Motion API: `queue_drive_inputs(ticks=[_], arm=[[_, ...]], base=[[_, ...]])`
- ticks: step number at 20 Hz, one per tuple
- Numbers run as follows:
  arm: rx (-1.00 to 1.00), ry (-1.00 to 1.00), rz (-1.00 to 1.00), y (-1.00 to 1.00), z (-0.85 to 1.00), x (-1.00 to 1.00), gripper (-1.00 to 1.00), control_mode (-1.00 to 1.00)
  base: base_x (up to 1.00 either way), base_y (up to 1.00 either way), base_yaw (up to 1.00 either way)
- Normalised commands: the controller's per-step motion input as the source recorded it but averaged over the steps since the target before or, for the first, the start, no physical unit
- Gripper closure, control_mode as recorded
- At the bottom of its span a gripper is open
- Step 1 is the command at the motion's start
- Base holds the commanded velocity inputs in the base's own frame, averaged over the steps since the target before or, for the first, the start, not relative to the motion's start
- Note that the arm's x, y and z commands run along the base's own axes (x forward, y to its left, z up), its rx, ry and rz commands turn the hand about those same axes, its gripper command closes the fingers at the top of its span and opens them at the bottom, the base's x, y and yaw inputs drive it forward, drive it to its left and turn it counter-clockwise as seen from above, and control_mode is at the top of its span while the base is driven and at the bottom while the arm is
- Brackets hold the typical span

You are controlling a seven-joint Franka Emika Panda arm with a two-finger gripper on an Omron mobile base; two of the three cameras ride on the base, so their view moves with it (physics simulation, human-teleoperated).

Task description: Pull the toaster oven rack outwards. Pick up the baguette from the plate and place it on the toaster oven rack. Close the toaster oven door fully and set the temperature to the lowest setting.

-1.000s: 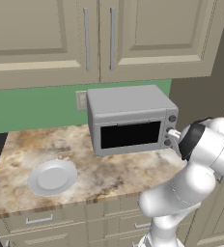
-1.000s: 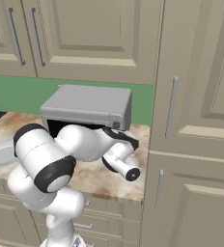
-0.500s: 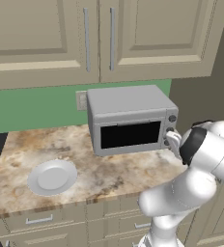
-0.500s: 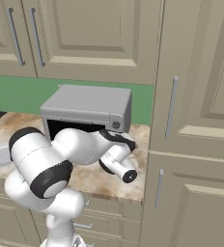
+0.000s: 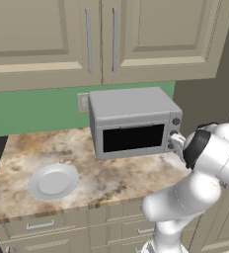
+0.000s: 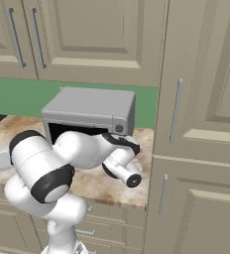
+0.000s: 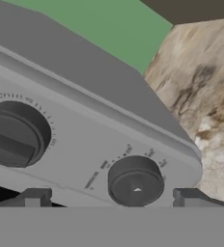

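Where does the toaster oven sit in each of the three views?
Left base view: toaster oven at centre, on the counter under the cabinets.
Right base view: left of centre, its front partly behind the arm.
Hand view: its knob panel close up, across the lower left.
Shared landmark: the green wall behind it.

arm: white Franka arm with dark joints, bent forward | two-finger gripper (image 7: 111,197): jaws spread wide, a toaster oven knob between the fingertips (image 7: 34,197)

We see bare counter (image 5: 111,178) in the frame's lower middle; the toaster oven (image 5: 133,121) blocks the center, cabinets (image 5: 101,39) the top.
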Motion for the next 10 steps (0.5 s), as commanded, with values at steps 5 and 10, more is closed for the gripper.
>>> queue_drive_inputs(ticks=[5,10], arm=[[0.00,0.00,0.00,-0.08,-0.05,0.00,-1.00,-1.00],[0.00,0.00,0.00,0.07,-0.14,0.00,-1.00,-1.00]], base=[[0.00,0.00,0.00],[0.00,0.00,0.00]])
